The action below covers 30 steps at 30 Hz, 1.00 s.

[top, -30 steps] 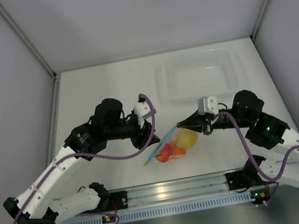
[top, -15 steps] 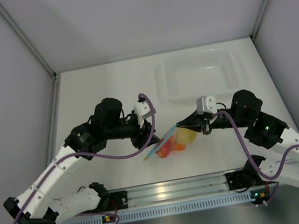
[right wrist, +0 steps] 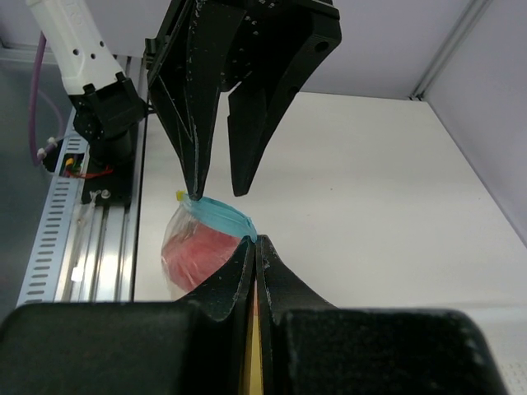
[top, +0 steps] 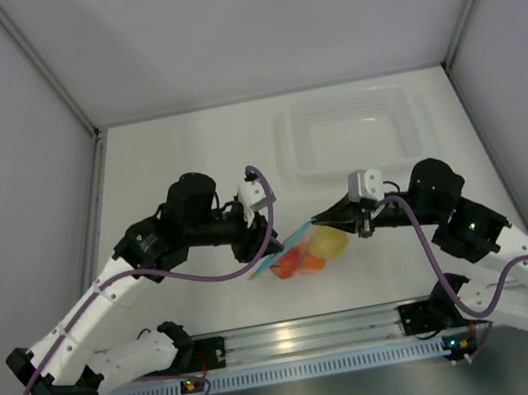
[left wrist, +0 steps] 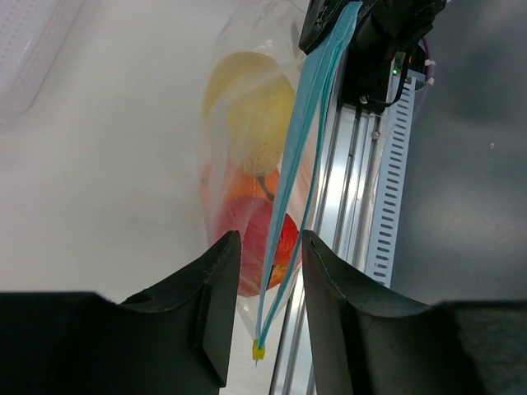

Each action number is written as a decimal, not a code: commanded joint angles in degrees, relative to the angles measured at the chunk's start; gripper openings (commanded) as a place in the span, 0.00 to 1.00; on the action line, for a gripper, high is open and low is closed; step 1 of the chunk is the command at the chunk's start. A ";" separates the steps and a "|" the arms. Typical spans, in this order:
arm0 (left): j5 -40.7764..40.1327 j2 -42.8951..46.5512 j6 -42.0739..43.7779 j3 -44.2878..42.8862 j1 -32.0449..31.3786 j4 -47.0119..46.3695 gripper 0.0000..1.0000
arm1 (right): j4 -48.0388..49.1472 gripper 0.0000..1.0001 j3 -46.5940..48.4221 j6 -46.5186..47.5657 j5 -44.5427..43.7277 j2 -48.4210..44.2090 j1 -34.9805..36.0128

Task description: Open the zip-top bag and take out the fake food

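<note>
Shifted left, the clear zip-top bag (top: pixel 301 252) shows three glossy fruits (left wrist: pixel 247 185).

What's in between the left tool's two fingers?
The blue zip strip of the zip-top bag hangs in the gap of the left tool, not pinched. The left wrist view shows it.

The setting is a robotics laboratory test cell. A plain white tabletop (top: pixel 187 160) is enclosed on three sides by blank grey panel walls (top: pixel 254 17) joined by metal corner struts (top: pixel 39 63). The left arm (top: pixel 100 306) and right arm (top: pixel 498 260), both white and black, stand on an aluminium extrusion rail (top: pixel 307 332) at the near edge, alongside a slotted cable duct (top: pixel 302 366), exposed purple cables (top: pixel 206 276) and lit status LEDs (top: pixel 470 224).
</note>
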<state>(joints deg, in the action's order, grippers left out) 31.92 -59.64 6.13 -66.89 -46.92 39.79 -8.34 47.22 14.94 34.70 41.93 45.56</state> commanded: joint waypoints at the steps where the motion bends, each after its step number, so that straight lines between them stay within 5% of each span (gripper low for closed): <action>1: 0.43 0.05 0.81 -0.52 0.25 -2.53 0.42 | 3.77 0.00 0.77 0.35 2.13 -1.33 -0.12; 30: -0.54 2.86 1.16 0.09 0.25 -2.61 0.46 | 2.45 0.00 0.59 1.06 1.95 -0.45 -0.21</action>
<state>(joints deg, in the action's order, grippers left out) 30.63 -58.11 6.17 -66.89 -46.92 39.66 -8.38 47.22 14.98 36.07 41.54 45.56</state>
